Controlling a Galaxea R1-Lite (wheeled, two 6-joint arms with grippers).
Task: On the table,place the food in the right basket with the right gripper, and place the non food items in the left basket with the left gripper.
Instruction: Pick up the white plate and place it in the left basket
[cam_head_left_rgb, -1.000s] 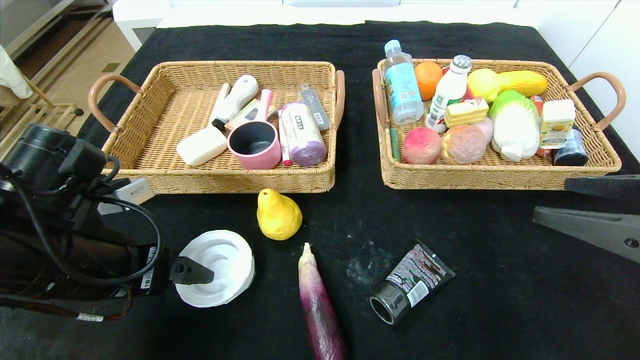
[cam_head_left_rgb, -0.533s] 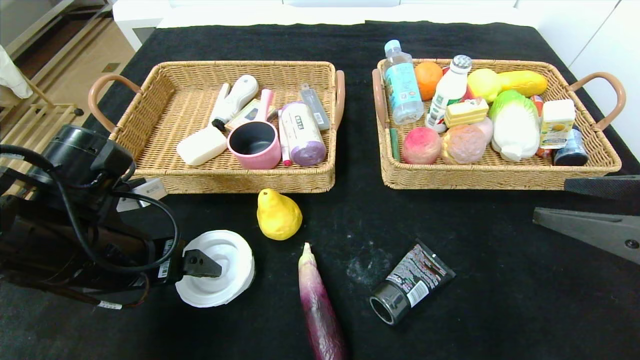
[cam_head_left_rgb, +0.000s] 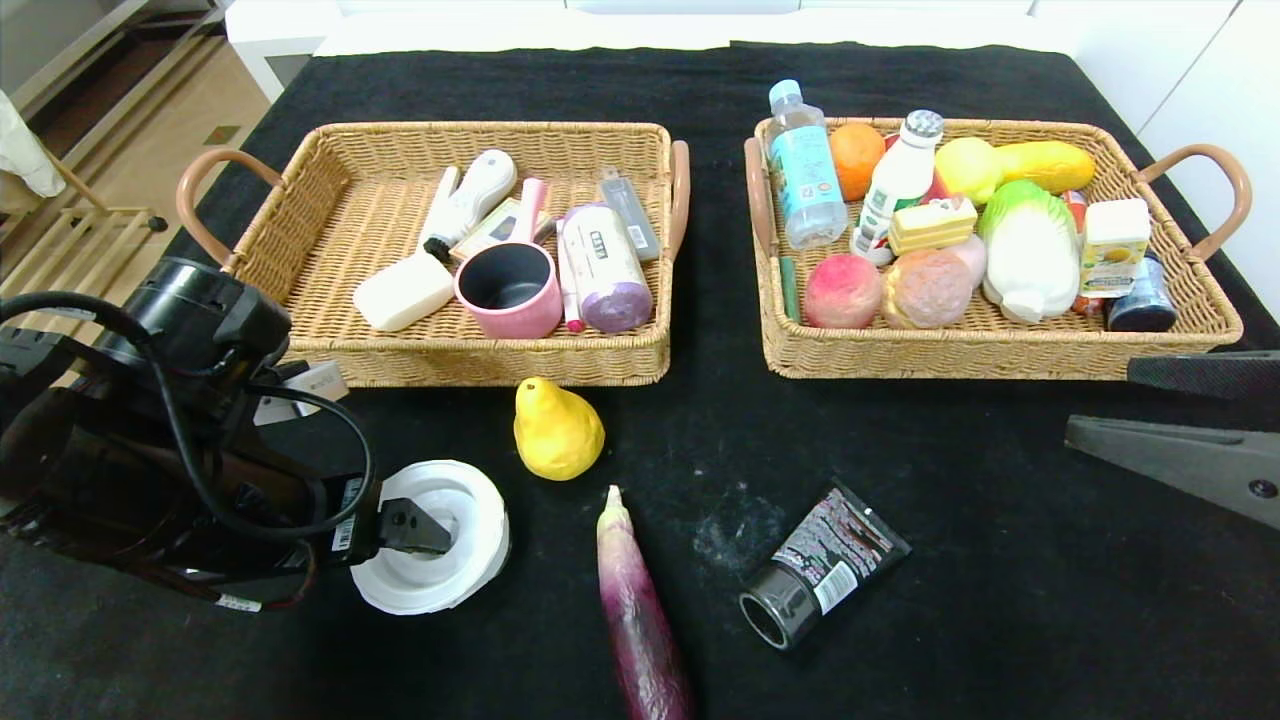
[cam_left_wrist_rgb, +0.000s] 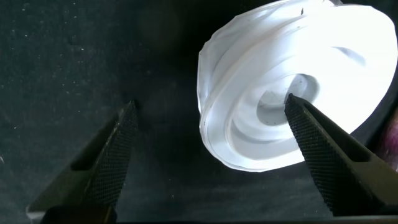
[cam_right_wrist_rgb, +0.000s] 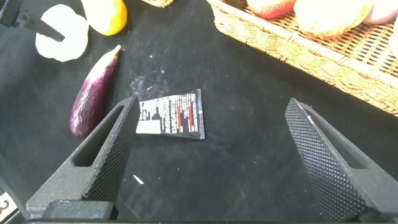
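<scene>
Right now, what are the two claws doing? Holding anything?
Left gripper: open, straddling the white disc's edge, nothing gripped.
Right gripper: open, empty, hovering over the table near the black tube.

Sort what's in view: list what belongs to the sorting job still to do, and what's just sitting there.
Job:
pear
eggplant
white disc, open left gripper straddling its edge
black tube
left basket
right basket
right gripper, open, parked at the right

Just there:
pink mug
water bottle
cabbage
</scene>
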